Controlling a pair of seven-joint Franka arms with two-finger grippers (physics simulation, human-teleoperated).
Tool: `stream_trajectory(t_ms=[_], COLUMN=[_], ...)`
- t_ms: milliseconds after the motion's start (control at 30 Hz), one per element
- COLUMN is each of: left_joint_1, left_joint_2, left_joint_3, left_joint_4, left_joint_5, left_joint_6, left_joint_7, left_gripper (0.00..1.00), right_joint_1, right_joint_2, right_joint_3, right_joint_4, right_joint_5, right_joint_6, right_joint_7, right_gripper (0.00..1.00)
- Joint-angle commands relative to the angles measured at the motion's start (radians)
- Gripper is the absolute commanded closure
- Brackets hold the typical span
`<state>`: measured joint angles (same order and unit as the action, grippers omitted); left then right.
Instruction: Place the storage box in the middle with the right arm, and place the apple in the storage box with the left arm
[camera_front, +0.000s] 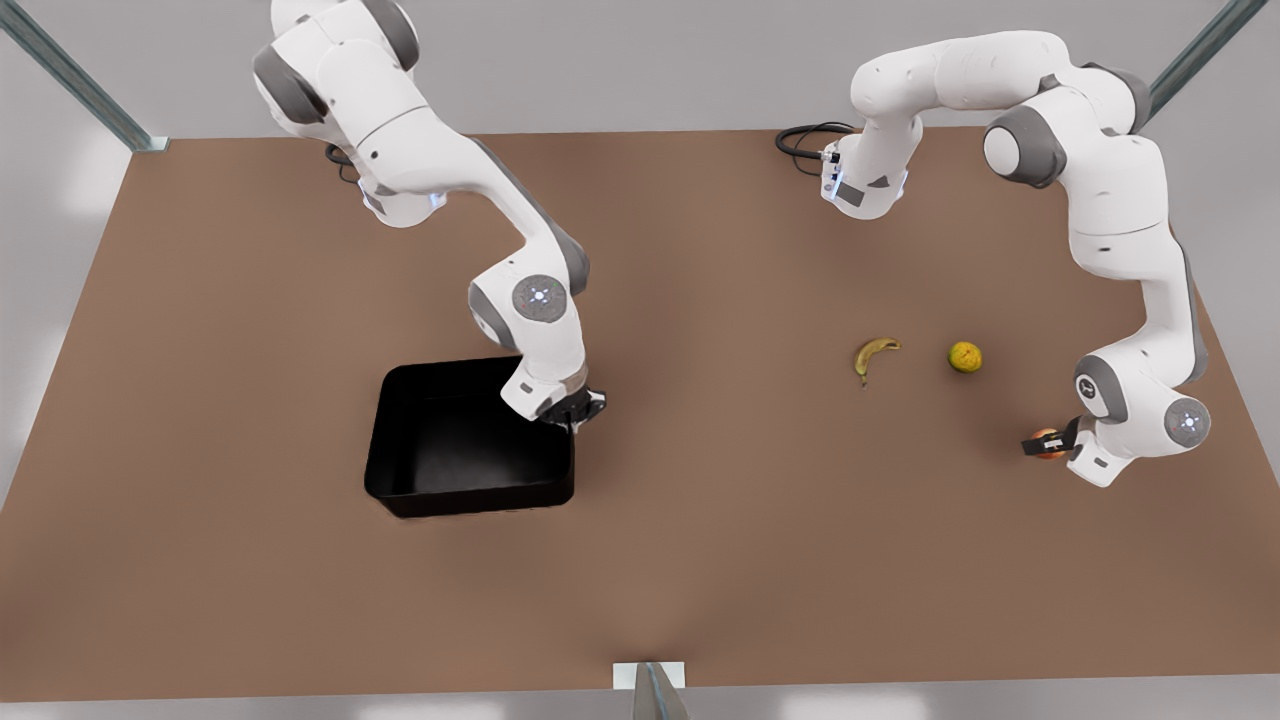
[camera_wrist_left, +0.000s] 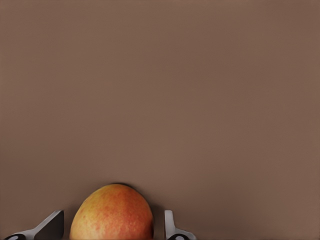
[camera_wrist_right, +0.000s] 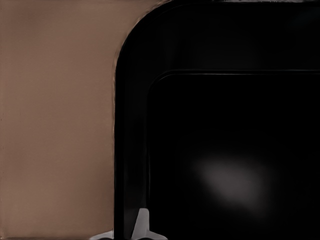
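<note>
**Box gripped, apple bracketed**

Storage box (camera_front: 455, 455) on the table (camera_front: 700, 560), toward the front view's left, far-right wall pinched by the right gripper (camera_front: 578, 408) (fingers closed on the rim). Apple (camera_front: 1047, 443) at the front view's right, between the left gripper (camera_front: 1043, 443) fingers (camera_wrist_left: 171, 227), slightly apart from them. Banana (camera_front: 873, 355) and bumpy yellow-green fruit (camera_front: 965, 357) nearby.

1. The storage box (camera_front: 455, 470) sits on the table (camera_front: 250, 300), toward the front view's left.
2. My right gripper (camera_front: 577, 411) is at the box's wall on the front view's right.
3. The banana (camera_front: 872, 356) and the bumpy fruit (camera_front: 965, 357) lie side by side, well apart from the box.
4. The apple (camera_front: 1046, 443) sits between my left gripper's (camera_front: 1044, 443) fingers, near the bumpy fruit.
</note>
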<state>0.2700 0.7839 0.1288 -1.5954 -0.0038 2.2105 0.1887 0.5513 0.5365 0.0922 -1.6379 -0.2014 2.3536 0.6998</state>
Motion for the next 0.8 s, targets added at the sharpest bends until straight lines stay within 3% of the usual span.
stream_trajectory(t_ms=[0, 100, 233, 767], left_joint_1=[0.000, 0.002, 0.002, 0.002], left_joint_2=[0.000, -0.002, 0.000, -0.002], left_joint_3=[0.000, 0.000, -0.002, -0.002], left_joint_4=[0.000, 0.000, 0.000, 0.000], left_joint_5=[-0.001, -0.001, -0.001, -0.001], left_joint_6=[0.000, 0.000, 0.000, -0.002], left_joint_7=[0.000, 0.003, 0.005, 0.006], left_gripper=[0.07, 0.25, 0.25, 0.27], right_joint_1=[0.002, 0.025, 0.170, 0.346], right_joint_2=[0.003, 0.016, 0.045, 0.287], right_joint_3=[0.000, 0.000, -0.049, -0.048], right_joint_4=[0.006, 0.036, 0.093, 0.446], right_joint_5=[-0.004, -0.004, -0.004, -0.006], right_joint_6=[-0.002, -0.014, -0.014, 0.085], right_joint_7=[0.013, 0.059, 0.190, 0.397], right_gripper=[0.79, 0.79, 0.79, 0.79])
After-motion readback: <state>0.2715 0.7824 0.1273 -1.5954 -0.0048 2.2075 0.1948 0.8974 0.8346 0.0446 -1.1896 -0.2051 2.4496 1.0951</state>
